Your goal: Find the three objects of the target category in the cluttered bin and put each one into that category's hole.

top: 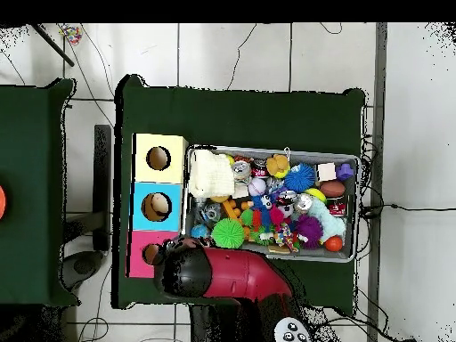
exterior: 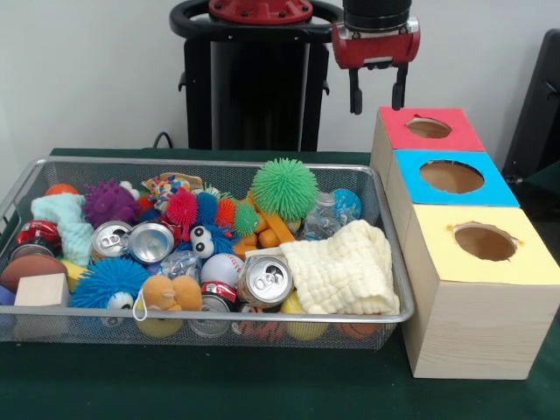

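The wire bin [exterior: 389,262] of clutter sits on the green table [exterior: 175,385], just beside the wooden box whose red hole [exterior: 429,128], blue hole [exterior: 451,177] and yellow hole [exterior: 485,241] face up. My hand [exterior: 377,98] hangs released and empty above the red hole's near corner, right beside the bin. In the overhead view my arm covers part of the red hole, and I cannot make out which jumbled objects are targets.
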You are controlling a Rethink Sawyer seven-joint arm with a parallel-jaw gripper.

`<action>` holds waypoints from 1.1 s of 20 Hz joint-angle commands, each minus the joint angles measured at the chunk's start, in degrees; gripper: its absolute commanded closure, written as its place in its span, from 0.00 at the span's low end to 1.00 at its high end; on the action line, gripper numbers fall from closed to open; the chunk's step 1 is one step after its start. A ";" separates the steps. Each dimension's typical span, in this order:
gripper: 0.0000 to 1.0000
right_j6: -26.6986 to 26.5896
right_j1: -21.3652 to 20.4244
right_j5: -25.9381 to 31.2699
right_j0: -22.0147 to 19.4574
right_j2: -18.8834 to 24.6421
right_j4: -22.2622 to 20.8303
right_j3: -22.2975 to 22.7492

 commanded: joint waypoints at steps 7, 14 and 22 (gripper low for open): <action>0.00 1.96 4.70 -0.52 -3.57 1.77 -3.73 -8.89; 0.00 1.26 6.89 -2.81 -5.31 5.67 -4.21 -6.99; 0.00 2.95 10.31 1.01 -3.66 0.50 -6.67 -17.03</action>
